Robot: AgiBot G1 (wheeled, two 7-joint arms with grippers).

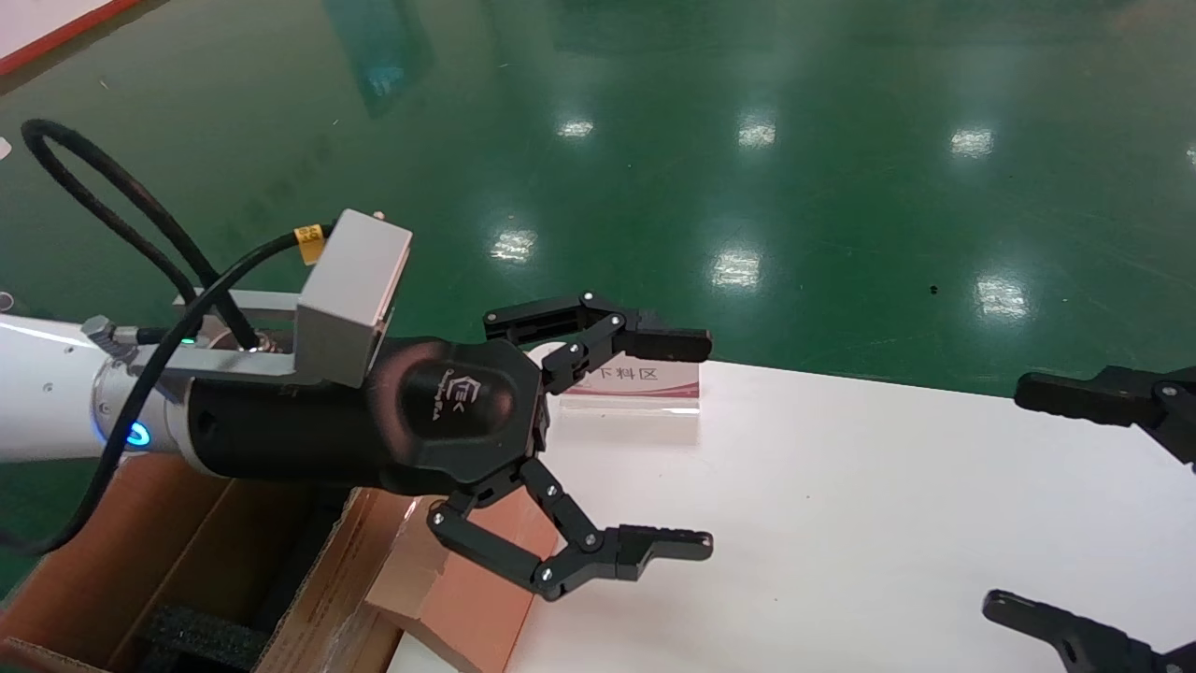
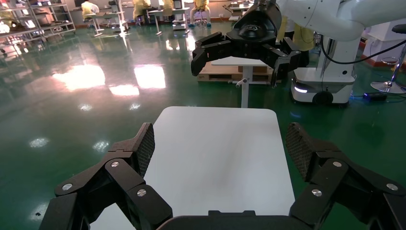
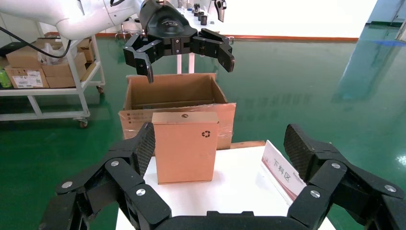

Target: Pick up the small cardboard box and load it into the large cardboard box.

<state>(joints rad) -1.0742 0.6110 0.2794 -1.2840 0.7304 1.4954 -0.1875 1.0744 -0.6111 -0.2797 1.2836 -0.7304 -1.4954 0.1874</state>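
left gripper (image 1: 691,444) hangs spread wide and empty above the small box (image 1: 467,579); right gripper (image 1: 1046,500) waits apart, also spread.

the small box stands upright at the table (image 1: 841,523) edge, just beside the big box (image 1: 140,561), which sits off the table's left. it looks light, stiff, fairly smooth; i'd pinch its two broad faces near the top. from the head the arm hides part of it, and the big box's inside is partly seen.

Bright overhead lights throw white glare patches across the glossy green floor (image 1: 747,187); the views stay evenly lit and sharp.
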